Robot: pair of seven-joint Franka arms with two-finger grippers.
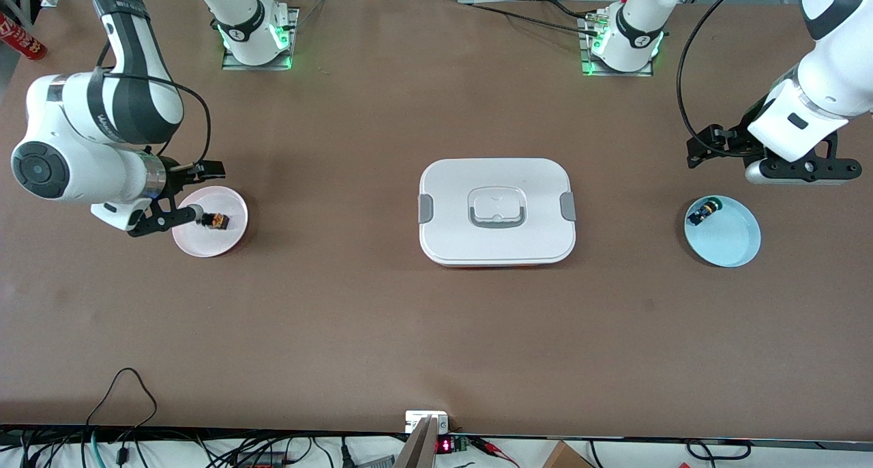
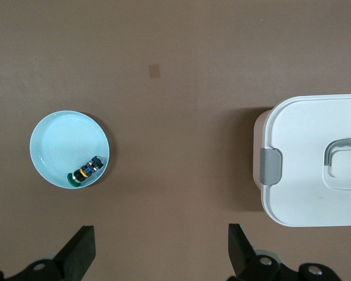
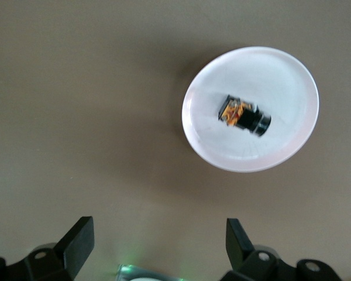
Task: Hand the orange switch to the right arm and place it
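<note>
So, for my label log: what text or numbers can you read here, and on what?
None reads for certain.
Right arm: lettering along its dark band, too small.
Red can at the table's edge: white letters, too blurred.
Small display near the front camera: red digits, unreadable.

left gripper (image 2: pixel 158 252) raised, open; right gripper (image 3: pixel 158 249) likewise

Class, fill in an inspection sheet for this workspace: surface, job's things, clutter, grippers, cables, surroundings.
Surface: brown table.
Job's things: small black orange-capped switch lying in round pink plate, at the right arm's end.
Clutter: green-capped black switch in round light-blue plate; closed white plastic box mid-table.
Grippers: right gripper open, over table by pink plate; left gripper open, over table by light-blue plate.
Cables: black cable at each wrist.
Surroundings: wires at table's near edge.
</note>
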